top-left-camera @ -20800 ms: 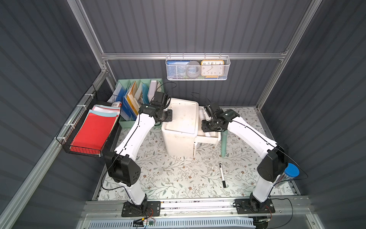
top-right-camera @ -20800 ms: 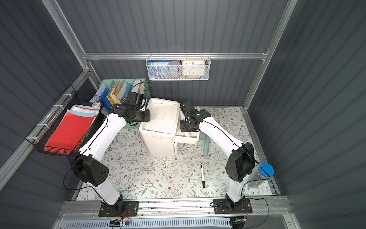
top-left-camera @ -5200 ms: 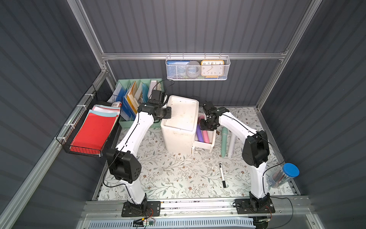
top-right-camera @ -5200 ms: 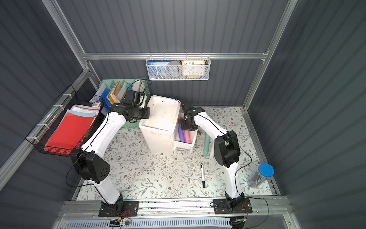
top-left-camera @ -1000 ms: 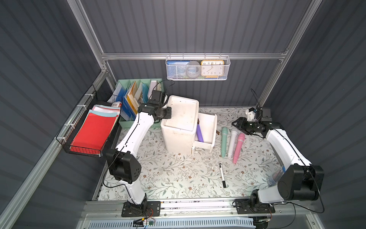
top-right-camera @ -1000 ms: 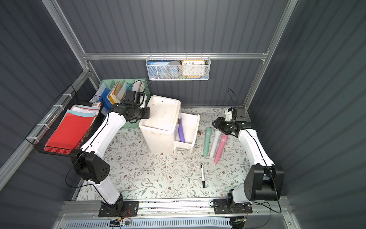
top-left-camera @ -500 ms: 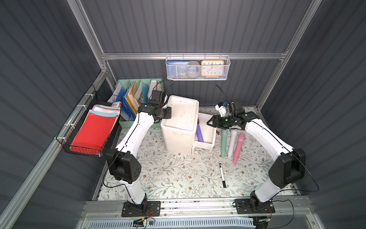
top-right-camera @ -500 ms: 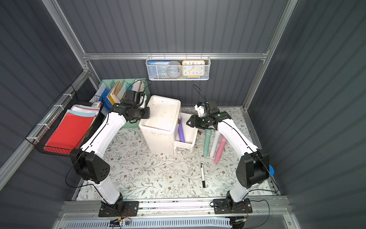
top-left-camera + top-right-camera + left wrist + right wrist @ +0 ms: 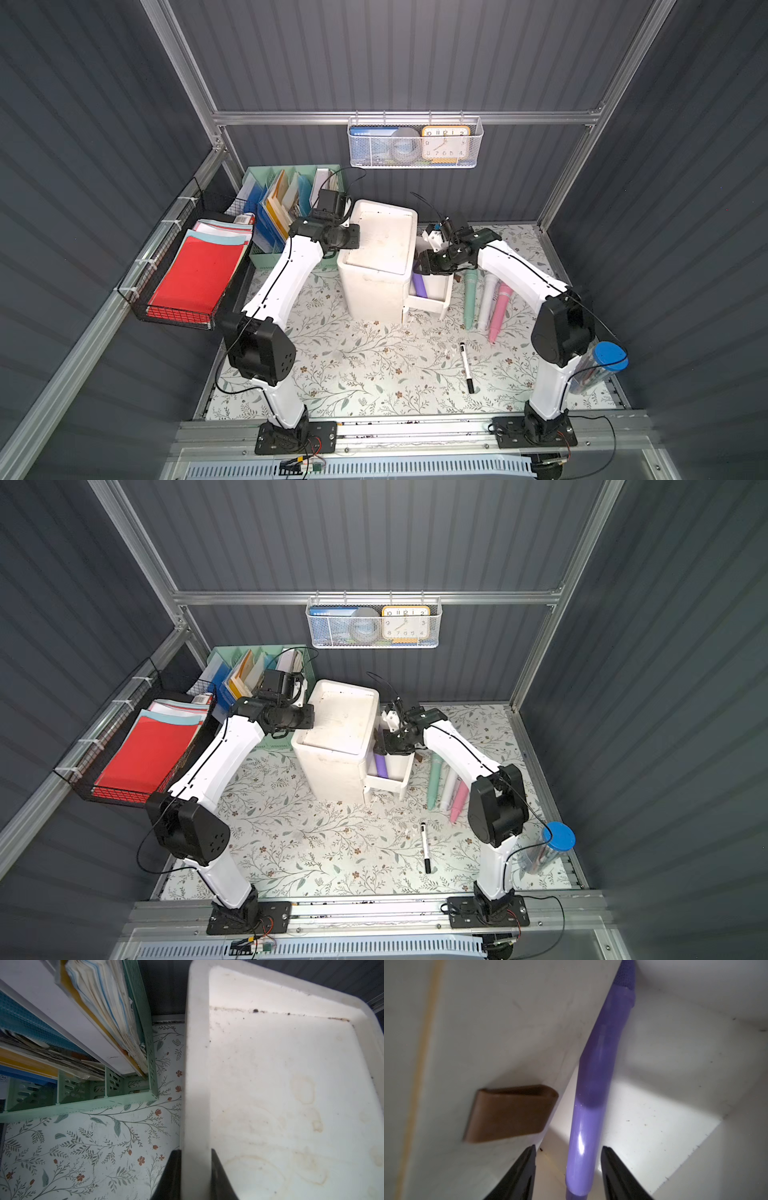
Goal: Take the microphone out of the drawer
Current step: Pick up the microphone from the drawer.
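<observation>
Jaws of right gripper stood half-open astride the microphone, clear of it, where it lay in the drawer; left gripper clamped the cabinet rim, likely steadying it.

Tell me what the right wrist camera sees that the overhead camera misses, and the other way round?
Only the right wrist view shows the purple microphone's dotted head and the gaps between it and the black fingers. Only a top view shows three more microphones on the table, the marker and the left gripper at the cabinet's rim. Both show the right gripper over the purple microphone in the drawer.
</observation>
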Tool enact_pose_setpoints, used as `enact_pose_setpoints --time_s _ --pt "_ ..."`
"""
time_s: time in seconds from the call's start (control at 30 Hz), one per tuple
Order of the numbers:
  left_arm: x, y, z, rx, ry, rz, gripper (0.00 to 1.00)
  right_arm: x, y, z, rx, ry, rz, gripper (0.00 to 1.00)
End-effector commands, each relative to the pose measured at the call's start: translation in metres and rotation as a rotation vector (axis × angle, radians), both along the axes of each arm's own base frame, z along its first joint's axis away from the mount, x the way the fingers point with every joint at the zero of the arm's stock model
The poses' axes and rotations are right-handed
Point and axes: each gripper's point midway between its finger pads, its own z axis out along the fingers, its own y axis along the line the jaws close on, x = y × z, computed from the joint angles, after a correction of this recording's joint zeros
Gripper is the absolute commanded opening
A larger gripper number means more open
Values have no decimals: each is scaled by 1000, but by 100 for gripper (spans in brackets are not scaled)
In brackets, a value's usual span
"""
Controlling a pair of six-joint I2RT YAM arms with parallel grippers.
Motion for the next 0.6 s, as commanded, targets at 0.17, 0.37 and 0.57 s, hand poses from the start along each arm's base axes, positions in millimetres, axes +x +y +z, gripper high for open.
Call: enact_pose_setpoints --time_s 0.17,0.37,0.57 --pt "-2 -39 15 -225 -12 -42 0 9 2 -30 -119 7 -43 54" --pt "-3 -39 14 -225 -11 -42 0 12 1 -47 -182 14 -76 54" --pt "-4 -39 12 -224 -6 -42 0 12 0 -58 -214 24 -92 53"
